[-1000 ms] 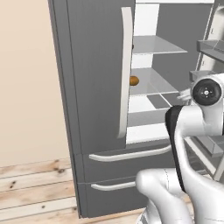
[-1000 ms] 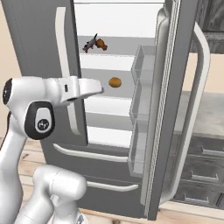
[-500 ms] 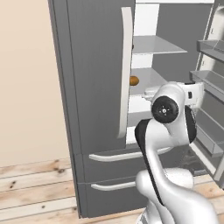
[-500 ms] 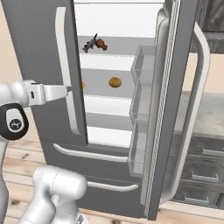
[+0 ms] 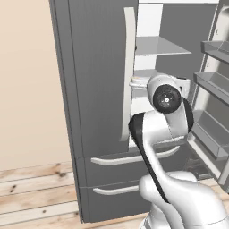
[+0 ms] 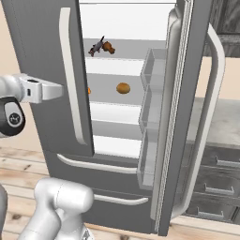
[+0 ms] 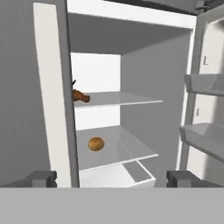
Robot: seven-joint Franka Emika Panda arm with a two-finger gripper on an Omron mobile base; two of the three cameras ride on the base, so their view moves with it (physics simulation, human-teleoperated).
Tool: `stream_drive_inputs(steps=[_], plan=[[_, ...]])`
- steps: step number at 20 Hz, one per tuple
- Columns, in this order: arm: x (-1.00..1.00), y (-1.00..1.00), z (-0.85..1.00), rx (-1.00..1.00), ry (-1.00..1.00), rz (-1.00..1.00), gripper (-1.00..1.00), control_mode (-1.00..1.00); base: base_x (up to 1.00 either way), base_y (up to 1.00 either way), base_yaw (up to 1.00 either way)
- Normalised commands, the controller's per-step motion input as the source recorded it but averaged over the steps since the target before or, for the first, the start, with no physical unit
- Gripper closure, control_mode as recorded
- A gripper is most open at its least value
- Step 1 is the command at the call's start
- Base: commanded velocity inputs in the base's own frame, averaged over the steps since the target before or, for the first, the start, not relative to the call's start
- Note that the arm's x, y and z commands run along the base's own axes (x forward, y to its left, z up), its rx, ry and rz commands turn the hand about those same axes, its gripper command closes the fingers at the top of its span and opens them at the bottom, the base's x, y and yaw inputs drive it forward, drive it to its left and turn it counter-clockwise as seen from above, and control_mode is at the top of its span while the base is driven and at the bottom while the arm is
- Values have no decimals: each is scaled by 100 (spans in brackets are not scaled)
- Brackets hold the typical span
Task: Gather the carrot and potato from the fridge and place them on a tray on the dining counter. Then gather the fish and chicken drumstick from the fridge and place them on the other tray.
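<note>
The gripper [image 7: 111, 178] hangs with its jaws spread wide and nothing between them, facing the open fridge [image 7: 144, 74] from just outside it; the potato [image 7: 96, 144] lies ahead and a little left of its centre line, on the middle shelf [image 7: 127, 151], well apart. The round potato offers no long axis to match, so in all likelihood the coming reach only needs to run forward and slightly left past the closed door's edge [image 7: 65, 109]; the carrot cannot be told for certain.

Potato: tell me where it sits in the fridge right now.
The potato lies on the middle shelf of the open fridge, one shelf below the chicken drumstick. In the hand view it sits just right of the closed left door's edge.
</note>
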Motion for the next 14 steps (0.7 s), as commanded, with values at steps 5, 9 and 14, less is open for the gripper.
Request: stream_drive_inputs(steps=[5, 9, 14], plan=[[22, -3, 2, 12, -1, 25, -100, -100, 0, 0, 0], [40, 10, 13, 0, 2, 16, -100, -100, 0, 0, 0], [45, 32, 15, 0, 7, 12, -100, -100, 0, 0, 0]])
